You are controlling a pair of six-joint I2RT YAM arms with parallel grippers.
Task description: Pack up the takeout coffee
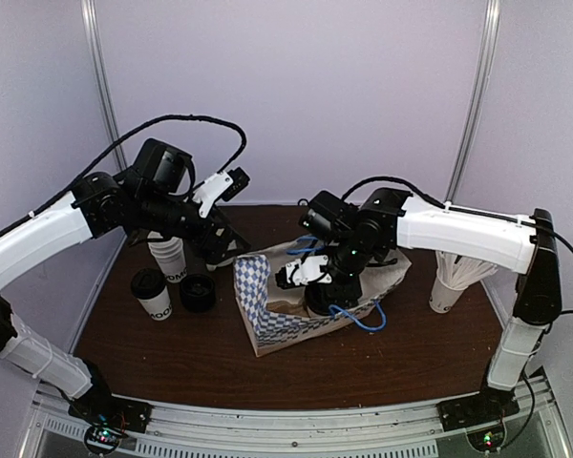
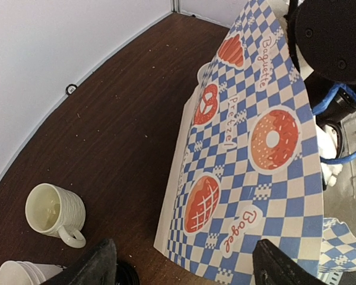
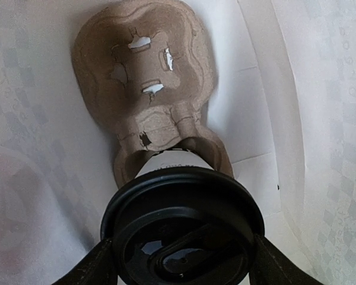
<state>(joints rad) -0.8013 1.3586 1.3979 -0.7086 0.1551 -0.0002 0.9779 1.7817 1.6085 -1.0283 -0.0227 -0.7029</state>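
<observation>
Brown table [image 1: 172, 353], pale walls behind. Nearly packed, by the look of it: cup [image 3: 181, 237] lidded, seated in near pocket of carrier [image 3: 142, 71], down inside bag [image 1: 267, 320]. Upright, long axis vertical, lid up, base down. Clasped at lid rim by right gripper [image 3: 184, 258], fingers either side. Likely left: release, withdraw. Left gripper [image 2: 184, 264] beside bag, fingers wide apart, empty.

The paper bag [image 2: 273, 178] has blue-and-white checks and orange-red pastry pictures. Inside it, the takeout coffee [image 3: 184, 225] is white with a black lid, its pulp cup carrier [image 3: 142, 77] brown. Beside the bag, a cream mug [image 2: 50, 211] sits on the dark-brown bench [image 2: 118, 130].
</observation>
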